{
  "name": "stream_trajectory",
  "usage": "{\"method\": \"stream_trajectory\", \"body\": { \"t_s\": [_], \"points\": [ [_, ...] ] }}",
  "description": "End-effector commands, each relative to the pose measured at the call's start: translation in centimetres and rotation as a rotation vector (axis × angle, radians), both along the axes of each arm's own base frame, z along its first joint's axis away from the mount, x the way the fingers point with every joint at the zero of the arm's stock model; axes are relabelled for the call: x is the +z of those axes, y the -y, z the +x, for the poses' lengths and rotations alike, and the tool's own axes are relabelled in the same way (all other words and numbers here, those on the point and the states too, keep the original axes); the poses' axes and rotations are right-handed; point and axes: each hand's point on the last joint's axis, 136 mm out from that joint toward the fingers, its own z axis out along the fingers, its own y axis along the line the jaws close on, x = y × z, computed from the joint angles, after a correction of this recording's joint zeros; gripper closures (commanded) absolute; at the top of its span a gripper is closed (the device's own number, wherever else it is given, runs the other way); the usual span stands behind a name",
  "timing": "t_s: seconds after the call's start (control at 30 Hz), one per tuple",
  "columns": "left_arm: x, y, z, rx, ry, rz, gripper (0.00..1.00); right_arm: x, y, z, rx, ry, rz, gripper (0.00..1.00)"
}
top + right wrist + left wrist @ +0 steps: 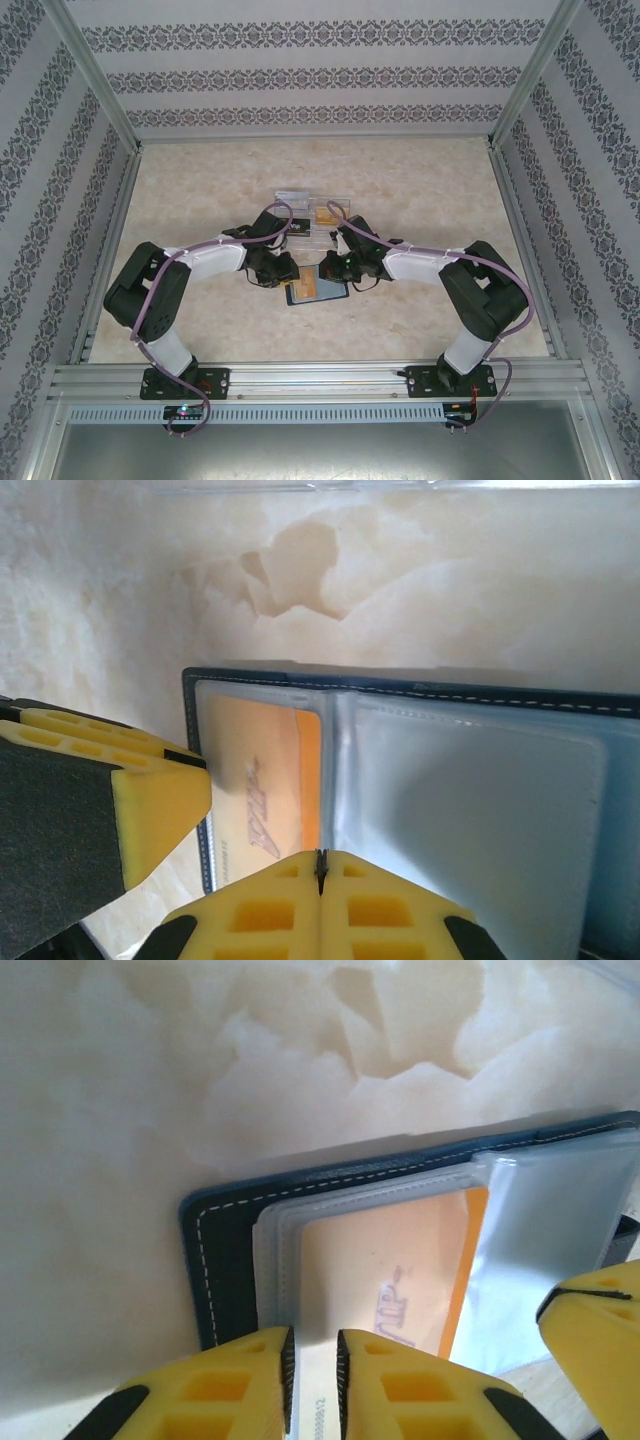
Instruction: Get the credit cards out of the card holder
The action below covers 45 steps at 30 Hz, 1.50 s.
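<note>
Beige marbled tabletop [200, 190], striped floral-patterned walls [320, 75], aluminium frame rails [320, 378], soft even light

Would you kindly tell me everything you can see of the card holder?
The card holder is a dark navy folding wallet with pale stitching, lying open on the marbled table. Its clear plastic sleeves show one orange card on the left; the right sleeve looks empty. The left fingers are at its left side, slightly apart, and the shut right fingers meet over its middle; actual grip is unclear.
</note>
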Motion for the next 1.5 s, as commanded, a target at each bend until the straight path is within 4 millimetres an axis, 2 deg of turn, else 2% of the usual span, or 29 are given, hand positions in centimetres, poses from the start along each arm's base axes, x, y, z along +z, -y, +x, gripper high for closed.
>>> {"method": "stream_trajectory", "body": {
  "t_s": [0.0,0.1,0.4,0.9,1.47],
  "points": [
    [1.8,0.4,0.2,-0.014,0.04,-0.016,0.81,0.3,-1.0,-0.2,0.019,-0.015,0.038,0.89],
    [1.4,0.4,0.0,-0.013,0.029,-0.017,0.83,-0.1,-1.5,-0.2,0.019,-0.033,0.035,0.84],
    [-0.3,0.0,-0.4,-0.003,-0.015,0.007,0.81,-1.0,-1.8,-0.2,0.02,-0.06,0.021,0.79],
    [-1.6,0.5,-0.8,-0.01,-0.049,-0.013,0.88,-1.5,-2.5,-0.4,0.042,-0.082,0.033,0.82],
    [-2.3,1.5,-1.5,-0.046,-0.075,-0.058,0.92,-0.6,-4.2,-0.5,0.093,-0.057,0.072,0.88]
  ]
}}
